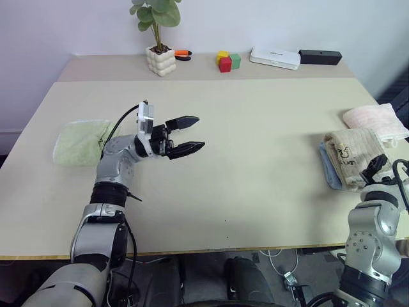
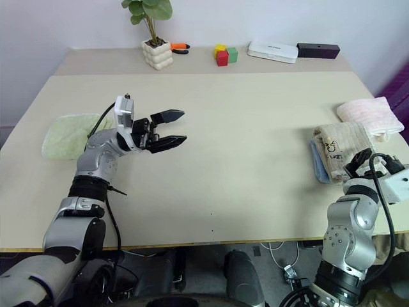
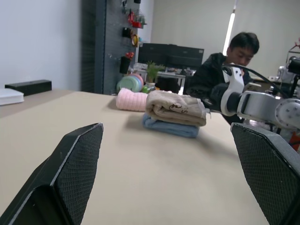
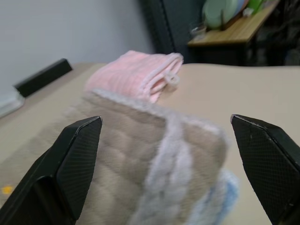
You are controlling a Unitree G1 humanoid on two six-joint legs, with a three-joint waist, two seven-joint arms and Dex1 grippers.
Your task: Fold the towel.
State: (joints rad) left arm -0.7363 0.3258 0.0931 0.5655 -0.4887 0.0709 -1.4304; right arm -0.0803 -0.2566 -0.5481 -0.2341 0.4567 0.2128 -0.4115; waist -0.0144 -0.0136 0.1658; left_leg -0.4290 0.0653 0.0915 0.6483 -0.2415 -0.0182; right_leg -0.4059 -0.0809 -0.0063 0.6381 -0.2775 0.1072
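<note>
The folded beige towel (image 1: pixel 350 157) lies on a pale-blue towel (image 1: pixel 330 171) at the table's (image 1: pixel 255 128) right edge. Both the left gripper (image 1: pixel 187 135) and right gripper (image 1: pixel 378 166) have fingers apart, empty. A person (image 3: pixel 225 65) sits beyond.

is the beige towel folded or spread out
Folded: the towel is a compact layered bundle stacked on the blue towel.

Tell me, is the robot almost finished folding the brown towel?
It looks nearly finished. Done: the towel lies folded into a thick bundle on top of the pale-blue towel, next to the pink towel. In hand: nothing. The right gripper is open just in front of the folded towel, and the left gripper is open over the bare table. Left: probably just pulling the arms away.
</note>
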